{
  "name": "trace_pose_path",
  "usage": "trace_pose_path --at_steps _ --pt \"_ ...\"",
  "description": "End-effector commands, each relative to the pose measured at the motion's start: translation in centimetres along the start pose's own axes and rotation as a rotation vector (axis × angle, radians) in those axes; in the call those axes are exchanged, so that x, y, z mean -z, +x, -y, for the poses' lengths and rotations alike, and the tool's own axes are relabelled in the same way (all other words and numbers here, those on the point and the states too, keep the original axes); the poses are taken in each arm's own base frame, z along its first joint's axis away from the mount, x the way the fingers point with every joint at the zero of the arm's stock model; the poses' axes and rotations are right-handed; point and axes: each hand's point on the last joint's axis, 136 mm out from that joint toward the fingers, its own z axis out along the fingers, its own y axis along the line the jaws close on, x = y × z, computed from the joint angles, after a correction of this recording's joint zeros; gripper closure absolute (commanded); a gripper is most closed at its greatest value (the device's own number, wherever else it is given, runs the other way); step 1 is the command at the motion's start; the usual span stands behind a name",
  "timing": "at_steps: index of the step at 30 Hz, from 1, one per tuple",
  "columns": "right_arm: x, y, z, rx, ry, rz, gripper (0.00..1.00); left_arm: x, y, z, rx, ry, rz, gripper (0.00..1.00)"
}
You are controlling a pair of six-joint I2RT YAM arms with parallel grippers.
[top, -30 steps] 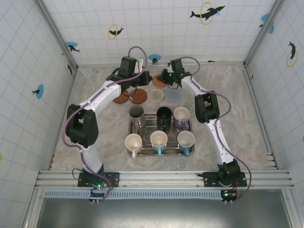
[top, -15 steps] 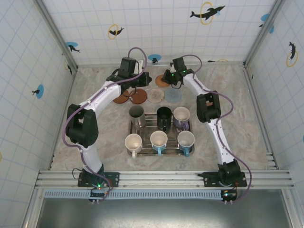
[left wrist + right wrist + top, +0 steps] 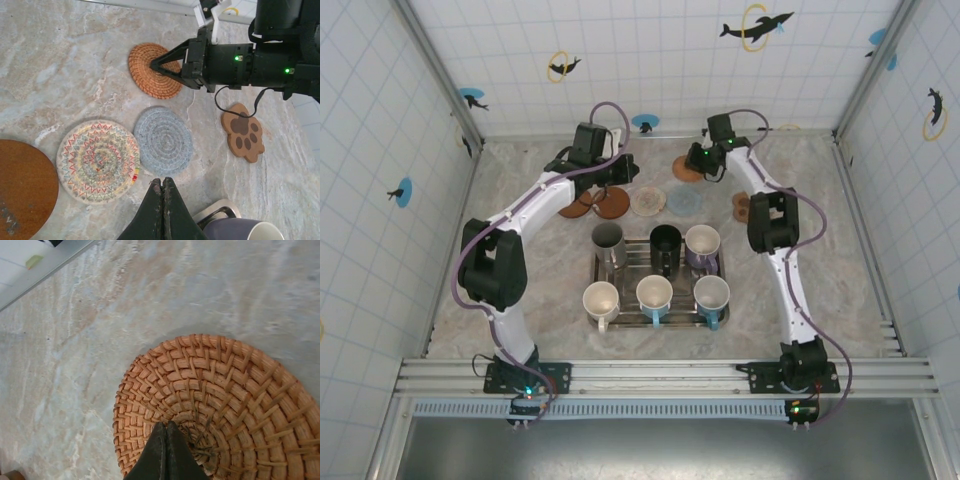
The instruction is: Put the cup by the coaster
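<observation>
Top view, lower centre: a rectangular metal tray (image 3: 636,258) carries all six cups, none gripped.
- Front row, left to right: cream cup (image 3: 601,299), white cup with blue handle (image 3: 654,294), second white cup with blue handle (image 3: 711,294).
- Back row: steel cup (image 3: 608,240), black cup (image 3: 666,243), purple-grey cup (image 3: 702,243).

Above the tray, a row of coasters lies on the marble table (image 3: 520,290):
- brown round coaster (image 3: 613,205)
- second brown coaster (image 3: 574,208), partly under the left arm
- multicoloured woven round coaster (image 3: 648,201)
- grey-blue woven round coaster (image 3: 685,201)
- wooden paw-shaped coaster (image 3: 741,207), right of the row beside the right arm

Left gripper (image 3: 162,181): jaws closed and empty. It sits at bottom centre of its wrist view, near the edges of the multicoloured and grey-blue coasters.

Right gripper (image 3: 166,425): jaws closed, nothing held. Its tips are on or just over the orange wicker round coaster (image 3: 225,390). Contact not certain. In the top view this coaster is upper centre, well apart from every cup.
</observation>
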Motion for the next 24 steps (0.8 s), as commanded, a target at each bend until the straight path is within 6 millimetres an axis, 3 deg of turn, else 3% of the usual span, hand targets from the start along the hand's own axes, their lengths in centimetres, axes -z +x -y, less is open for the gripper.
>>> trace_pose_path --at_steps 1,7,16,24 --pt "1.1 2.3 5.2 -0.043 0.173 -0.084 1.0 1.2 -1.1 0.6 -0.015 0.008 0.038 1.0" --pt "2.3 3.0 7.1 -0.057 0.201 -0.122 1.0 1.1 -1.0 0.6 -0.014 0.005 0.036 1.0" --pt "3.8 5.9 8.9 -0.035 0.247 -0.187 1.0 1.1 -1.0 0.4 -0.01 0.0 0.037 1.0" --pt "5.2 7.7 8.8 -0.041 0.22 -0.191 1.0 1.4 -1.0 0.3 -0.006 -0.007 0.041 1.0"
